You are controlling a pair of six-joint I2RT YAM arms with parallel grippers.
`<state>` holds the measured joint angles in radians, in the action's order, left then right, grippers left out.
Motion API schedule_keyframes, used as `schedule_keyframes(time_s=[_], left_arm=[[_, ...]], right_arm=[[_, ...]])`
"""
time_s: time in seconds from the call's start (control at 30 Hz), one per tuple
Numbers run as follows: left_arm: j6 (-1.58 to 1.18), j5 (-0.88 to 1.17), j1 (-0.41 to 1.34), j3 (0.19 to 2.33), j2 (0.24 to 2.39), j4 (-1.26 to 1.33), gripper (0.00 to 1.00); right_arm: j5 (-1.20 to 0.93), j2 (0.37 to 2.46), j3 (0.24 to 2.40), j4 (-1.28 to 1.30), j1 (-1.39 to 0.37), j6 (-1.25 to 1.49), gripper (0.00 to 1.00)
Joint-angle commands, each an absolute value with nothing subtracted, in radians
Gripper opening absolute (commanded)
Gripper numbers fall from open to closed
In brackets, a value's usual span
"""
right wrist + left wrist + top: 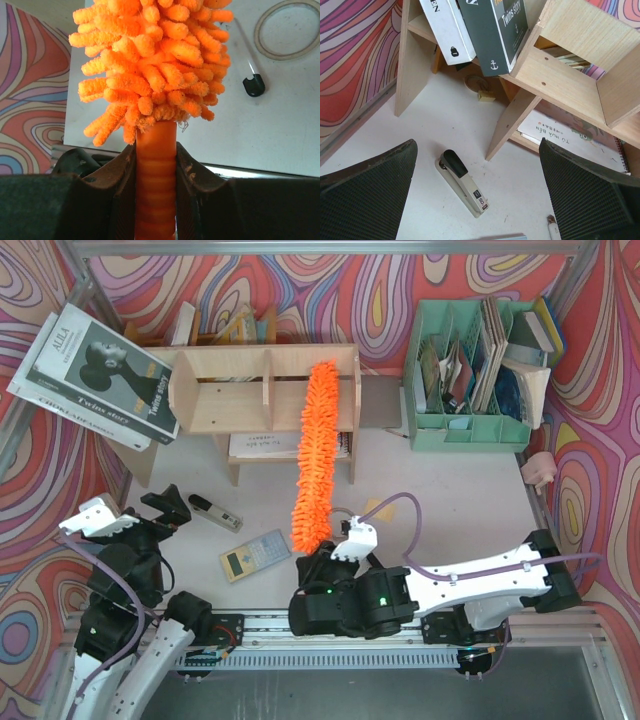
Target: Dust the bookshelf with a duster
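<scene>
Right gripper [156,155] is shut tight on the duster's [315,450] thin orange handle [156,195], just below where the shaggy head begins. The left gripper [477,165] hangs wide open over the table and holds nothing.

The duster runs from the right gripper up over the front of the bookshelf [225,362]. Its head crosses the right-hand compartment and its tip reaches the top board. The bookshelf stands at the back of the table, left of centre.

Judged from this, the dusting is under way at the right end. The middle and left compartments and most of the top board look likely to remain, though nothing shows which surfaces have already been wiped.

Room to sweep is mixed:
- Right of the shelf, the green file organiser [465,430] stands near — little margin on that side.
- At the left end, leaning books [95,375] rest against the shelf and could be nudged.
- A notebook [265,445] lies under the shelf.
- A stapler [215,512] and a calculator [255,554] lie on the table left of the duster — the handle would pass over them when moving leftward.
</scene>
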<state>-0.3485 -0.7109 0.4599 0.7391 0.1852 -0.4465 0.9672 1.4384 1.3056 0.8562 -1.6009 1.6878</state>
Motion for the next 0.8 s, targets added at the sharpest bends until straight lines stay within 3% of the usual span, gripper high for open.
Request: schedule_keyframes(time_s=[0.0,0.13,0.43,0.77], left_arm=[[-0.349,-0.716,0.455,0.738,0.177,-0.442,0.98],[-0.348,-0.722,0.455,0.739,0.175,-0.442,0.98],[-0.350,-0.717,0.455,0.743,0.191,-0.444,0.98],[-0.352,-0.712,0.455,0.746,0.192,-0.449,0.98]], right_arm=[[0.997,1.495,1.364,0.718,-1.577,1.477,0.00],[0.981,1.510,1.379,0.688,-1.561,1.425,0.00],[1.052,1.440,1.326,0.884,-1.549,1.653,0.00],[0.991,1.485,1.363,0.772,-1.546,1.519,0.00]])
